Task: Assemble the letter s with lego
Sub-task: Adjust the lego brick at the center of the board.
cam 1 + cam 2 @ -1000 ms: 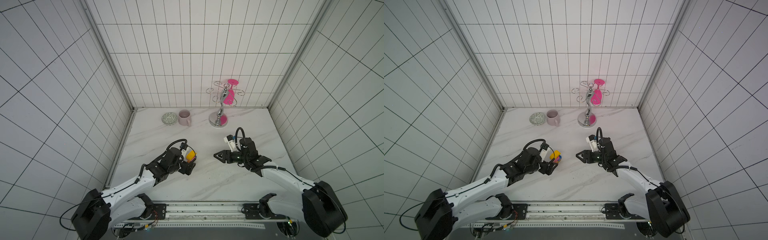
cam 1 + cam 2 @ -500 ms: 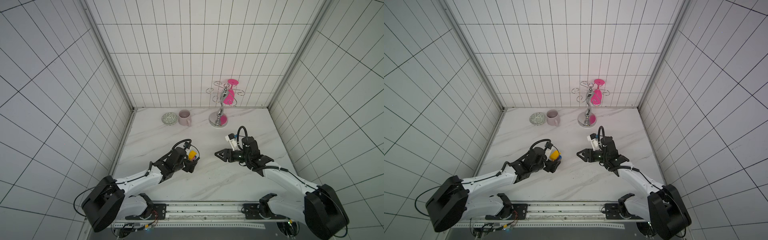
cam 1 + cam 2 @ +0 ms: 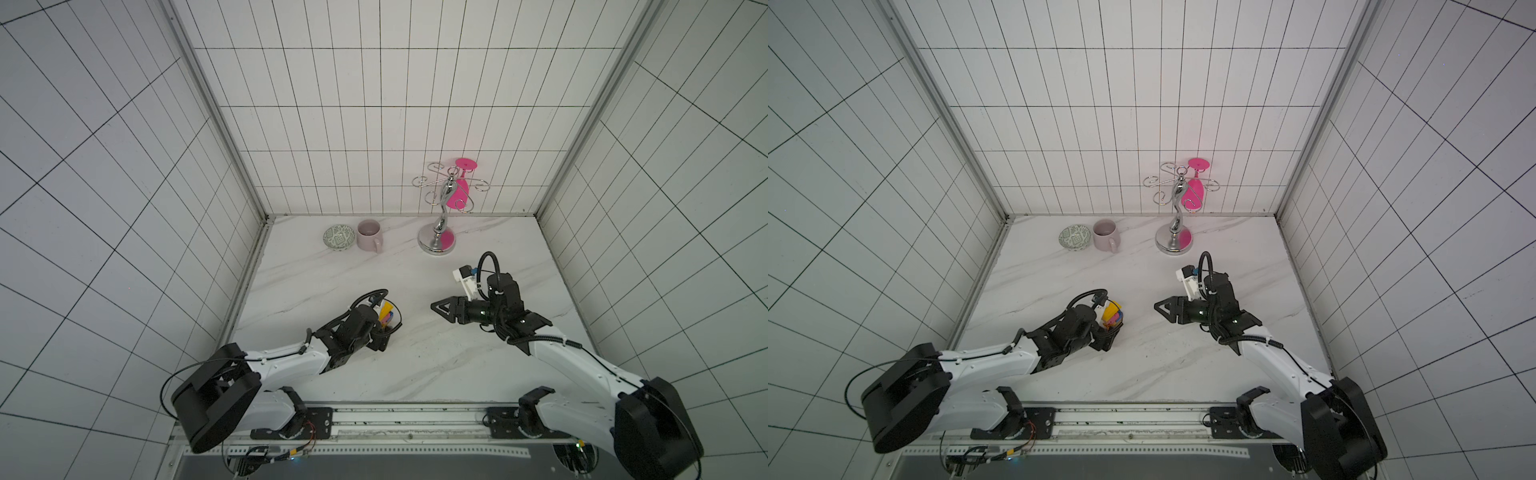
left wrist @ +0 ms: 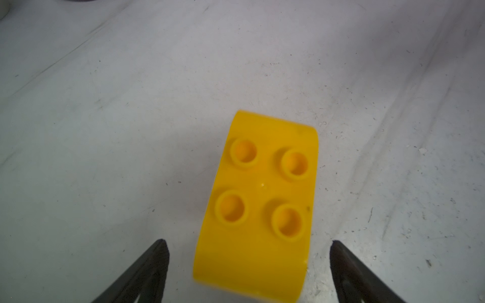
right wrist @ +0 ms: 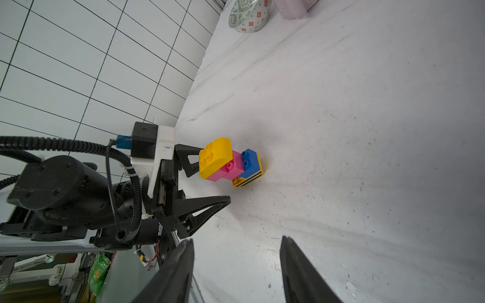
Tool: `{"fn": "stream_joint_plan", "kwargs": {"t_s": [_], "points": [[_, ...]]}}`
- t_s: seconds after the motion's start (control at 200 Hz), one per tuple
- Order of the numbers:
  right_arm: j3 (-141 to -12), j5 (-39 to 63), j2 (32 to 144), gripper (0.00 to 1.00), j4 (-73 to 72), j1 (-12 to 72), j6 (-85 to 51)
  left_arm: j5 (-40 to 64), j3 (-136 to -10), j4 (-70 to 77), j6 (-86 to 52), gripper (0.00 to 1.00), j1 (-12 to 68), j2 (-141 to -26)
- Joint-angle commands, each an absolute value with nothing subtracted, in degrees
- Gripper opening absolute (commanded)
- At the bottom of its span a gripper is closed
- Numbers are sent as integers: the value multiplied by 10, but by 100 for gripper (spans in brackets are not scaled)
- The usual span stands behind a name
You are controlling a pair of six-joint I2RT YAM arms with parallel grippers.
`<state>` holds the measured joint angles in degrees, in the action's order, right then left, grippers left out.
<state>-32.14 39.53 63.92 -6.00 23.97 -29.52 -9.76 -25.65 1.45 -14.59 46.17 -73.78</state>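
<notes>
- Letter s (image 5: 231,162) stood upright on the bench (image 3: 419,357), well apart from the mug (image 3: 369,235), on the robot's side of it.
- Left jaws were apart, straddling it with gaps on both sides.
- Right jaws were apart and empty, also well apart from the mug.

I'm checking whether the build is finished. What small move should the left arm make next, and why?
Probably ease the left gripper down, then close it: the letter s stands joined on the table, and the open jaws flank its yellow top brick without touching.
</notes>
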Motion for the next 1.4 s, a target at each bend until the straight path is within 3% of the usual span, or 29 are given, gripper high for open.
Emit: {"fn": "stream_joint_plan", "kwargs": {"t_s": [0.0,0.45,1.394], "points": [[-313,401,630,55,-60,234,-297,-133,-237,70,-163,87,472,-732],[-311,398,633,55,-61,232,-295,-150,-177,198,-158,87,485,-768],[-318,402,674,47,-83,225,-307,-177,-194,262,-103,77,484,-848]]}}
